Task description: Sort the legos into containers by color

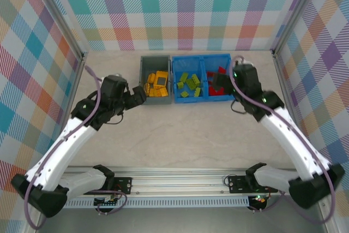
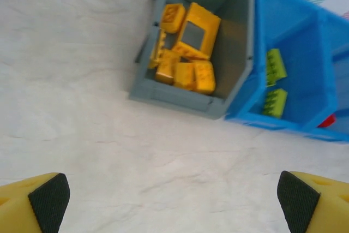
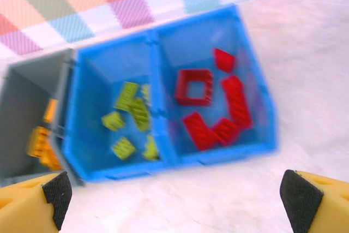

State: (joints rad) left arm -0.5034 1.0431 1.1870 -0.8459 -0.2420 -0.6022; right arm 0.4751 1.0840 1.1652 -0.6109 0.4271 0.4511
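Blur in the right wrist view softens the red bricks (image 3: 212,107) in the blue bin's (image 3: 229,151) right compartment and the lime bricks (image 3: 131,118) in its left; one red looks like a hollow frame. The grey bin (image 2: 180,96), touching the blue bin's left side, holds the yellow bricks (image 2: 188,47), some hidden by its near wall. The left gripper (image 2: 174,205) and right gripper (image 3: 174,200) gape wide and empty. The pale marbled tabletop (image 1: 191,135) is enclosed by plaid walls (image 1: 185,9).
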